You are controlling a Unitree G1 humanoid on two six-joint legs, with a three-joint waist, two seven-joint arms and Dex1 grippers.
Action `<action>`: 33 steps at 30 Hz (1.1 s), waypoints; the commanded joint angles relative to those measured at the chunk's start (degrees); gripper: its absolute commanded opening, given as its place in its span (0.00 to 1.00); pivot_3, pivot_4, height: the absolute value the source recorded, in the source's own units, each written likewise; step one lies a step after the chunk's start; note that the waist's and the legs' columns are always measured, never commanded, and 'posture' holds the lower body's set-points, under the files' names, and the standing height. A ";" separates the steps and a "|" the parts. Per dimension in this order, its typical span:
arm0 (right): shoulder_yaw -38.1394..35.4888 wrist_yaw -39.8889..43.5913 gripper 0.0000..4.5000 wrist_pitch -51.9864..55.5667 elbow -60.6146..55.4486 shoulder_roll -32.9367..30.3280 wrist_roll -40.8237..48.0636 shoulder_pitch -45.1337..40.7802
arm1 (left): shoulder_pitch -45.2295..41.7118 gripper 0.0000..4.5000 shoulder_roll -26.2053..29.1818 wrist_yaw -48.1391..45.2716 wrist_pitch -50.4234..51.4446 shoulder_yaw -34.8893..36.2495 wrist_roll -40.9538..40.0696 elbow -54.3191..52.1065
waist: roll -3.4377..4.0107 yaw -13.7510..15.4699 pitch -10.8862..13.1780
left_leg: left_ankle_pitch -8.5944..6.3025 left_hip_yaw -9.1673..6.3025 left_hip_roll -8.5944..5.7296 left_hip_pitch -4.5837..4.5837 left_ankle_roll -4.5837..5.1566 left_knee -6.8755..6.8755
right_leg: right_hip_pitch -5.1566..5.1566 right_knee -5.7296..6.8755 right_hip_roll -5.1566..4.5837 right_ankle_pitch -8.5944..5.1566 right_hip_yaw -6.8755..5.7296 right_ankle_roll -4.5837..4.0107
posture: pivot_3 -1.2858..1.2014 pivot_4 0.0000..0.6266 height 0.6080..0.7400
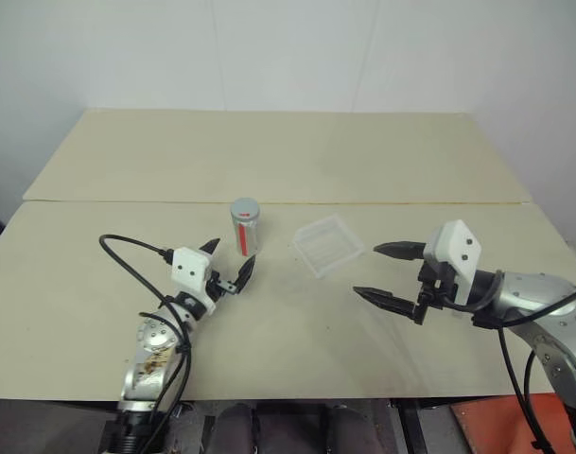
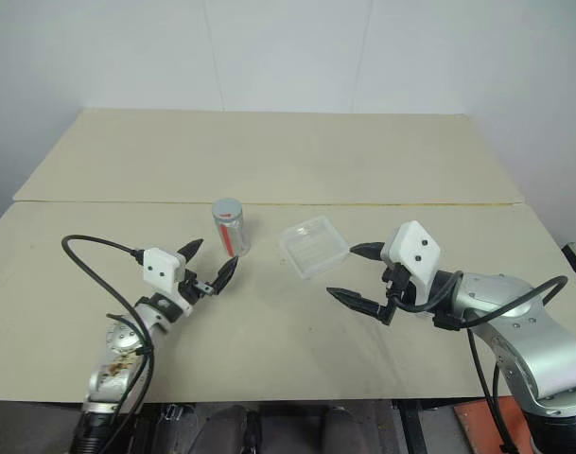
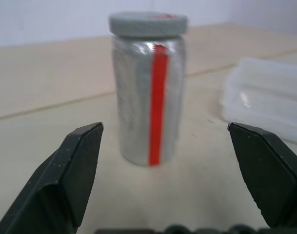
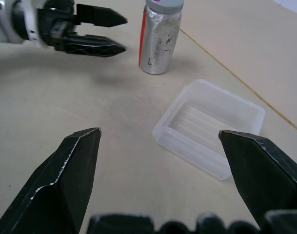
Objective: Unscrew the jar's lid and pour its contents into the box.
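Both grippers gape wide and hold nothing – left gripper [image 1: 227, 266] just short of the capped jar [image 1: 245, 229], right gripper [image 1: 389, 274] near the box [image 1: 329, 245].

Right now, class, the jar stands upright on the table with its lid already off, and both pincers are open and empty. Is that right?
One detail is wrong: the lid is on, capping the jar, as the left wrist view shows. The rest holds: the jar stands upright on the table, and the left pincer and right pincer are open and empty.
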 commanded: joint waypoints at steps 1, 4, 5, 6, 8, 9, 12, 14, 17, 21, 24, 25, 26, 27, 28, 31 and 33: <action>-2.20 -0.66 1.00 -0.45 -2.55 -0.45 0.51 -0.04 | -1.45 0.99 -0.65 1.86 -4.26 -0.61 2.13 1.23 | 0.00 -0.09 0.00 | 0.00 0.00 0.01 0.00 0.00 -0.01 | -0.02 0.01 0.01 0.00 0.00 0.00 | 0.52 0.24 1.00; -2.43 -1.27 1.00 -0.30 -3.04 -0.39 0.49 0.07 | -3.80 0.99 -1.66 3.00 -6.04 -0.59 2.56 4.65 | 0.00 -0.12 0.00 | 0.00 0.00 0.02 0.01 0.00 0.00 | -0.01 0.02 0.01 0.00 0.00 0.00 | 0.52 0.24 1.00; -2.46 -1.55 1.00 -0.20 -3.11 -0.34 0.50 -0.03 | -4.95 0.99 -1.91 3.90 -6.98 -0.57 3.32 6.20 | 0.00 -0.11 0.00 | 0.00 0.00 0.02 0.01 0.00 0.01 | 0.00 0.02 0.01 0.00 -0.01 0.00 | 0.52 0.24 1.00; -2.55 -1.83 1.00 -0.08 -3.19 -0.31 0.53 -0.08 | -6.03 0.99 -2.15 4.80 -7.67 -0.53 4.01 7.61 | 0.00 -0.12 0.00 | 0.00 0.00 0.01 0.02 0.00 0.02 | 0.01 0.03 0.00 0.00 -0.01 0.00 | 0.52 0.24 1.00; -2.96 -2.04 1.00 0.10 -3.47 -0.33 0.88 0.07 | -8.06 0.99 -2.76 7.15 -8.13 -0.33 5.28 10.01 | 0.00 -0.05 0.00 | 0.00 -0.02 0.00 0.01 0.00 0.02 | 0.02 0.02 0.01 0.02 -0.02 0.01 | 0.52 0.24 1.00; -3.15 -1.93 1.00 0.13 -3.71 -0.42 1.15 0.26 | -8.78 0.99 -3.21 7.98 -8.38 -0.06 5.25 10.88 | -0.01 -0.05 -0.01 | 0.00 -0.02 0.00 0.01 0.00 0.02 | 0.02 0.01 0.01 0.02 -0.02 0.02 | 0.52 0.24 1.00; -3.32 -1.67 1.00 0.20 -4.02 -0.68 1.36 0.47 | -10.12 0.99 -3.61 8.41 -9.38 -0.34 5.26 12.91 | -0.01 -0.07 -0.01 | -0.01 -0.04 0.00 -0.03 0.03 0.02 | 0.01 -0.04 0.00 0.02 -0.02 0.03 | 0.52 0.24 1.00; -3.46 -1.74 1.00 0.21 -4.06 -0.88 1.13 0.58 | -10.43 0.99 -3.92 8.24 -10.26 -1.18 5.54 13.72 | -0.01 -0.11 -0.01 | -0.01 -0.03 0.00 -0.06 0.02 0.01 | -0.02 -0.03 0.01 0.02 -0.02 0.03 | 0.52 0.24 1.00; -3.66 -1.77 1.00 0.25 -4.21 -0.95 1.40 0.74 | -10.38 0.99 -4.30 8.03 -10.97 -1.73 5.34 14.14 | -0.01 -0.09 -0.01 | -0.01 -0.02 0.00 -0.05 0.02 0.02 | -0.02 -0.02 0.01 0.02 -0.02 0.03 | 0.52 0.24 1.00; -3.76 -1.80 1.00 0.25 -4.56 -0.96 1.51 1.01 | -11.29 0.99 -5.12 9.17 -11.48 -1.96 5.93 15.93 | -0.01 -0.10 -0.01 | -0.01 -0.02 0.00 -0.02 0.02 0.03 | 0.00 0.00 0.01 0.02 -0.02 0.03 | 0.52 0.24 1.00; -3.86 -1.80 1.00 0.16 -4.59 -1.10 1.52 1.19 | -12.16 0.99 -6.00 9.64 -11.84 -2.38 6.28 17.06 | -0.01 -0.09 -0.01 | -0.01 -0.03 0.00 -0.03 0.02 0.03 | 0.00 -0.01 0.00 0.02 -0.02 0.03 | 0.52 0.24 1.00; -3.92 -1.80 1.00 0.14 -4.58 -1.15 1.55 1.19 | -12.42 0.99 -6.26 9.70 -11.93 -2.44 6.24 17.44 | -0.01 -0.09 -0.01 | -0.01 -0.03 0.00 -0.05 0.02 0.03 | -0.01 -0.02 0.00 0.02 -0.02 0.04 | 0.52 0.24 1.00; -3.95 -1.80 1.00 0.14 -4.58 -1.18 1.57 1.19 | -12.57 0.99 -6.43 9.72 -11.99 -2.45 6.21 17.69 | -0.02 -0.07 -0.01 | -0.01 -0.03 -0.01 -0.05 0.02 0.03 | -0.01 -0.03 0.00 0.03 -0.03 0.04 | 0.52 0.24 1.00; -3.97 -1.82 1.00 0.15 -4.60 -1.22 1.59 1.19 | -12.84 0.99 -6.57 9.95 -12.02 -2.42 6.32 18.14 | -0.02 -0.05 -0.01 | -0.01 -0.03 -0.01 -0.06 0.02 0.03 | -0.01 -0.03 0.00 0.03 -0.03 0.04 | 0.52 0.24 1.00; -4.02 -1.83 1.00 0.16 -4.67 -1.28 1.61 1.23 | -13.12 0.99 -6.68 10.09 -12.11 -2.41 6.39 18.58 | -0.02 -0.07 -0.01 | -0.01 -0.03 -0.01 -0.07 0.02 0.03 | -0.01 -0.04 0.01 0.03 -0.04 0.04 | 0.52 0.24 1.00; -4.07 -1.84 1.00 0.17 -4.80 -1.40 1.62 1.34 | -14.76 0.99 -7.46 11.94 -12.88 -2.36 7.24 20.80 | -0.02 -0.07 -0.01 | -0.01 -0.03 -0.01 -0.05 0.02 0.03 | -0.01 -0.02 0.01 0.03 -0.03 0.04 | 0.52 0.24 1.00; -4.09 -1.89 1.00 0.20 -4.89 -1.45 1.64 1.40 | -15.71 0.99 -8.09 13.39 -13.20 -2.17 7.68 21.91 | -0.02 -0.05 -0.01 | -0.01 -0.04 -0.01 -0.06 0.02 0.04 | -0.01 -0.02 0.01 0.03 -0.04 0.04 | 0.52 0.24 1.00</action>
